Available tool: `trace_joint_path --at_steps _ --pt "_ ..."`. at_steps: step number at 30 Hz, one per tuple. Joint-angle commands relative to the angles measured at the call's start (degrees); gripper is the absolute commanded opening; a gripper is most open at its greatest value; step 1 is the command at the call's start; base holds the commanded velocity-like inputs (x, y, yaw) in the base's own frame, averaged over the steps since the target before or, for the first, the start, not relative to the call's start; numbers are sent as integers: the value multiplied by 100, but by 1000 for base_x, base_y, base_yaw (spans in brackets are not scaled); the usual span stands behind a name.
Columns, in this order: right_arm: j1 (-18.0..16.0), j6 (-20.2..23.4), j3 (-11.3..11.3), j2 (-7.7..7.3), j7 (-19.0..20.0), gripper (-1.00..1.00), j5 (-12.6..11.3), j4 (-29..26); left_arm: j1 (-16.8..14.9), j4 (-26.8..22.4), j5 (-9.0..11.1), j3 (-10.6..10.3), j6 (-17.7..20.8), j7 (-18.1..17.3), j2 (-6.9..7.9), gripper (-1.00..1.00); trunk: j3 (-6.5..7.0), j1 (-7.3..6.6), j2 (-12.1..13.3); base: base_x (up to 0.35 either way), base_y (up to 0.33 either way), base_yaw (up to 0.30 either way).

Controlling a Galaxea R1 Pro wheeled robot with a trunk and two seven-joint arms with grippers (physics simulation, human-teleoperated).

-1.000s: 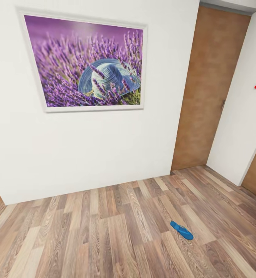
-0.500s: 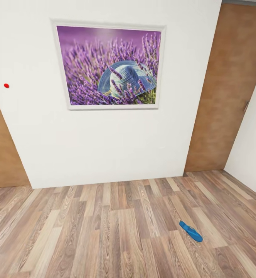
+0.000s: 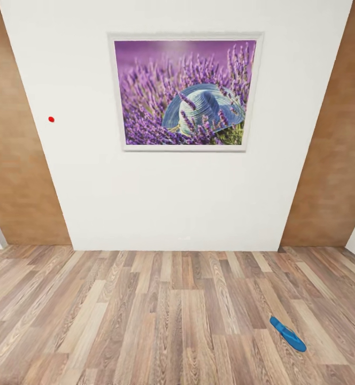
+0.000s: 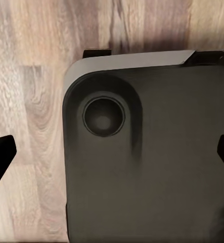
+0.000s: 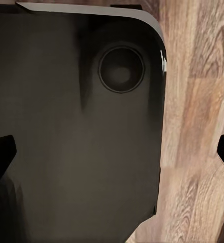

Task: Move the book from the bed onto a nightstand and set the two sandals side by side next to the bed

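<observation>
Both grippers are seen spread open and empty, left [image 4: 112,157] and right [image 5: 112,152], each hung over the robot's dark base [image 4: 152,152] and the plank floor [image 3: 145,321]. One blue sandal [image 3: 287,333] lies alone on the floor near a white wall [image 3: 172,203] hung with a lavender picture [image 3: 185,93]. The searching stage is judged to be in hand; next, the sandal must be approached and an arm lowered to it.

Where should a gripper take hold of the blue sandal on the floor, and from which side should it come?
Probably from above, closing across the narrow width near the middle of the sandal. It lies flat and thin on the wood floor, so a sideways approach offers almost no edge. Its strap detail is too small to judge.
</observation>
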Motion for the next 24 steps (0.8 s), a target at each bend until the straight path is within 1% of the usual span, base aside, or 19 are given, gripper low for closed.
trace_joint_path --at_steps 1,21,24 --pt "-2 -4 -2 1 -5 100 -3 0 3 -8 -3 0 -8 2 -1 100 -5 0 -3 -1 -1 282" --pt "-2 21 3 1 -14 100 5 0 3 -52 6 4 -7 2 -12 100 -5 0 -3 0 -6 281" --pt "-2 25 5 1 -14 100 5 0 3 -52 6 4 -7 3 -12 100 -5 0 -3 23 -74 282"
